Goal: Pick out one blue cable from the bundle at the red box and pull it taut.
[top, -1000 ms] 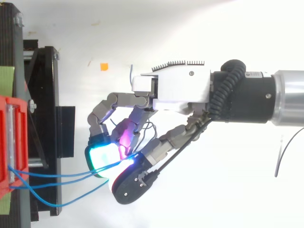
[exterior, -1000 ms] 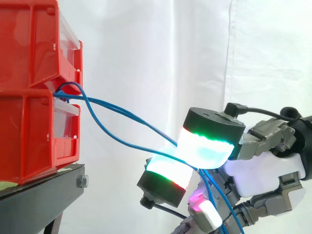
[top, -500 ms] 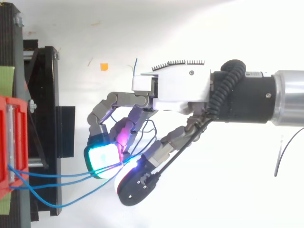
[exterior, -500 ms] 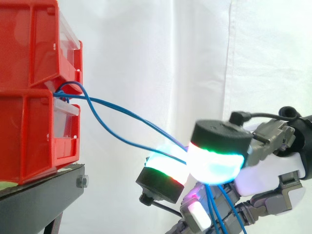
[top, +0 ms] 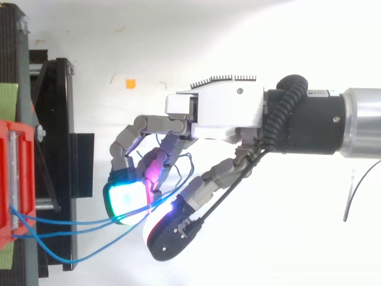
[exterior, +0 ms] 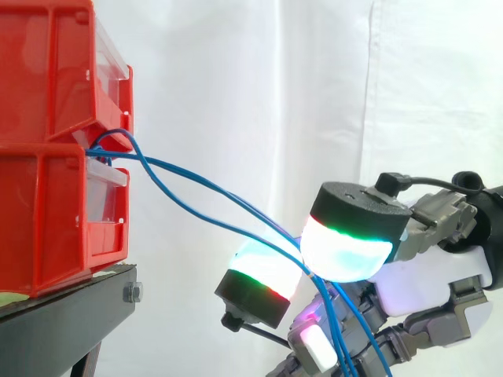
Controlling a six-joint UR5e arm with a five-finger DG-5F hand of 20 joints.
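Observation:
Two stacked red bins (exterior: pixel 47 157) stand on a black stand (exterior: pixel 71 310) at the left. Blue cables (exterior: pixel 174 169) leave the gap between the bins and slope down to the right, still curved. My hand (top: pixel 214 113) is curled. Its thumb pad (exterior: pixel 346 247) and a glowing fingertip pad (exterior: pixel 259 271) close on the blue cables between them. More than one strand runs through the pinch and hangs down past the palm. From above, the blue cables (top: pixel 83 222) run from the red bin (top: pixel 15 173) to the pinch, with one slack loop sagging beside the stand.
The black stand (top: pixel 59 137) juts toward the hand in the top view. On the white floor lie a small orange mark (top: pixel 130 84) and a thin dark wire (top: pixel 350 196) at the right. A white curtain hangs behind.
The thumb has shifted over the cables, a little away from the bins, and the fingertip pad has barely moved. The cables stay between the pads and remain curved.

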